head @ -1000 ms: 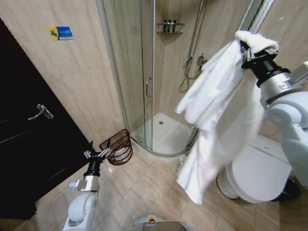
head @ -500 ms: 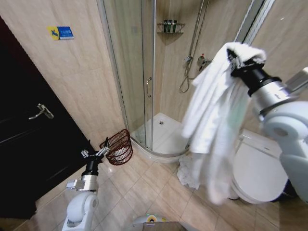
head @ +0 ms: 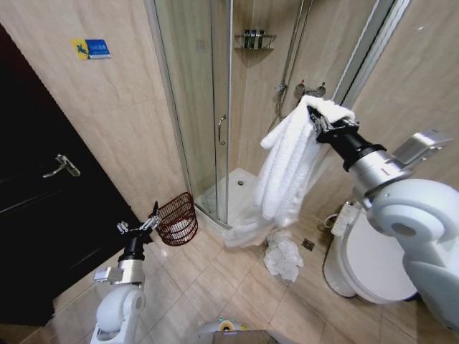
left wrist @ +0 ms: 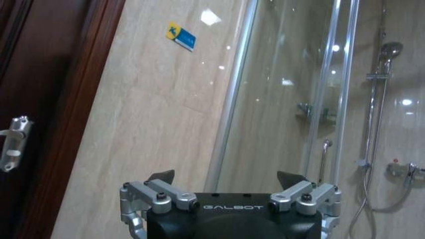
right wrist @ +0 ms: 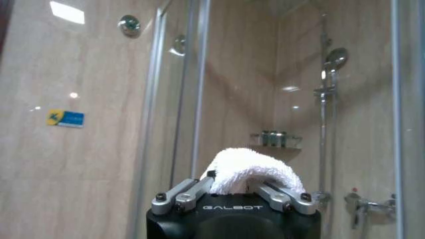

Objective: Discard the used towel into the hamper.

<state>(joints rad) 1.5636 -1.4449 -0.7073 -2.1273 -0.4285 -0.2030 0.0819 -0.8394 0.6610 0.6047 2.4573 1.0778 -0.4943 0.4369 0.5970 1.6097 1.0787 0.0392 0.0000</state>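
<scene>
Tiled bathroom with glass shower stall. Right gripper raised beside the stall, clamped on white towel hanging down. Hamper on floor at stall's foot, left gripper just beside, fingers spread wide.

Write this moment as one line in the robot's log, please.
right gripper: raised, shut on towel hanging by the shower | left gripper: low, open, empty, near hamper | hamper: on floor, not yet reached | second towel: on floor
</scene>
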